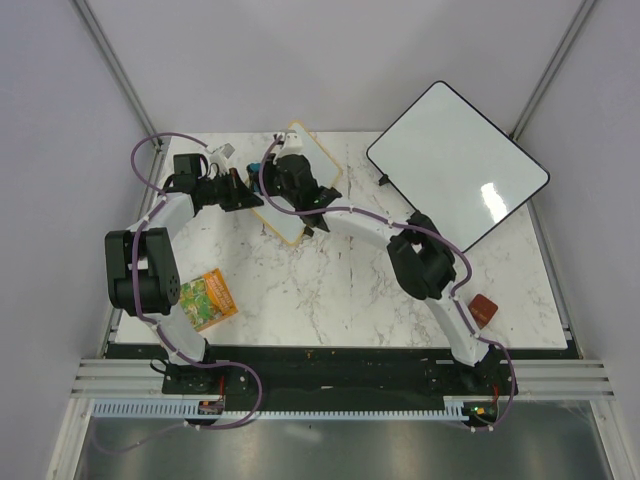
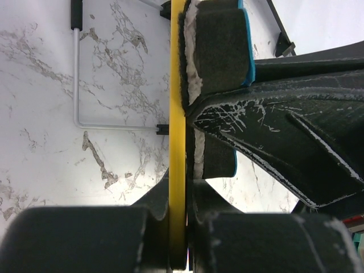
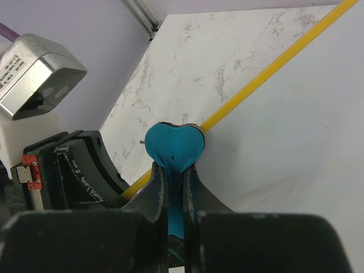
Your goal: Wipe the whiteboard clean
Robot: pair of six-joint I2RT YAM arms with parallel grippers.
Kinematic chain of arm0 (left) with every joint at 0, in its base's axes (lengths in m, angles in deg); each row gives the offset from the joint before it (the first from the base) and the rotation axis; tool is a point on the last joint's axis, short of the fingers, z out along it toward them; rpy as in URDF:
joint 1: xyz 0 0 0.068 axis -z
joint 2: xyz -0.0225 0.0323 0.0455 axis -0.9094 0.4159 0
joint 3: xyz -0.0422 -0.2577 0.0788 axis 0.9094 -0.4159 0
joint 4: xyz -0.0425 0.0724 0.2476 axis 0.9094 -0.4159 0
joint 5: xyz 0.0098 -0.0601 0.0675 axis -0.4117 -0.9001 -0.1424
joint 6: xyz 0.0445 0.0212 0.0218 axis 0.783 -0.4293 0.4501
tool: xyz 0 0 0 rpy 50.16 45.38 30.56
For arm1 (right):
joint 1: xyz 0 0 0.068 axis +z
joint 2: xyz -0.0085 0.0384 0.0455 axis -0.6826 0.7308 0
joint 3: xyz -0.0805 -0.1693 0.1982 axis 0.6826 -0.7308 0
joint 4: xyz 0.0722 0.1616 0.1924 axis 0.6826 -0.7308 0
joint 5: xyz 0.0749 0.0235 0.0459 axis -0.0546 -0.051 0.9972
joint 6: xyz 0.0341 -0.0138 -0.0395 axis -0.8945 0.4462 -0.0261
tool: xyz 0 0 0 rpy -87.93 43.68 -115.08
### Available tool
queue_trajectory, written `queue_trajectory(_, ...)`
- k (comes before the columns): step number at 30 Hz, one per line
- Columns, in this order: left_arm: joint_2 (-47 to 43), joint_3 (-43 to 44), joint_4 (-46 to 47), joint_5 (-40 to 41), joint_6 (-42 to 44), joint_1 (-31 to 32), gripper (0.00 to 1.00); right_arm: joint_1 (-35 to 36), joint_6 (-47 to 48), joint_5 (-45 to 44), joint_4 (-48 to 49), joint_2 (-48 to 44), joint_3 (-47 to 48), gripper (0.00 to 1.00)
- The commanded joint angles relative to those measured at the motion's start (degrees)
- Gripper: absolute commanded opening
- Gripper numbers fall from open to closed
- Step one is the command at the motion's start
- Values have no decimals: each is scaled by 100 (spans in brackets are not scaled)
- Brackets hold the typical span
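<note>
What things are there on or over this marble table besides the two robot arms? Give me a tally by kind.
Whiteboards: 2 (small yellow-framed whiteboard, large black-framed whiteboard)
Erasers: 1 (blue felt-backed eraser)
Packets: 1 (orange-and-green printed packet)
Blocks: 1 (small reddish-brown block)
Total: 5

You have whiteboard (image 1: 283, 222) back-centre held above table (image 1: 330, 280) in left gripper, eraser (image 3: 173, 145) against it; larger board (image 1: 455, 160) to right; packet (image 1: 208, 300) near-left, block (image 1: 485, 307) near-right.
</note>
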Motion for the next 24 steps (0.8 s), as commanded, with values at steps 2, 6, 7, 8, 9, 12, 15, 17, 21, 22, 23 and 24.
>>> queue_trajectory(2,-101,-33,64,-51,1232,476,2,-135,-415,670,-1063,638,-483,0)
queue_trajectory(6,-110,-33,56,-60,1223,485,2,-548,-512,767,-1054,630,-659,0)
queue_trajectory(7,-128,-41,56,-60,1223,485,2,-619,-512,784,-1045,629,-694,0)
queue_trajectory(8,-119,-42,64,-51,1232,494,2,-680,-520,828,-1045,621,-747,0)
queue_trajectory(9,-128,-42,56,-51,1223,494,2,-812,-521,837,-1037,612,-791,0)
queue_trajectory(12,-119,-41,56,-33,1240,503,2,-988,-503,925,-896,498,-993,0)
queue_trajectory(15,-119,-24,64,-33,1240,520,2,-1094,-363,987,-791,349,-1134,0)
queue_trajectory(17,-128,-33,64,-25,1240,529,2,-1112,-301,987,-677,164,-1308,0)
queue_trajectory(21,-128,-33,64,54,1241,555,2,-1147,-161,1265,-115,-406,-1827,0)
queue_trajectory(22,-136,-24,56,81,1249,564,2,-1156,-108,1364,104,-495,-1915,0)
queue_trajectory(23,-128,-33,56,81,1249,573,2,-1164,-90,1391,150,-591,-2047,0)
queue_trajectory(24,-145,-33,47,98,1249,573,2,-1191,-81,1391,185,-758,-2109,0)
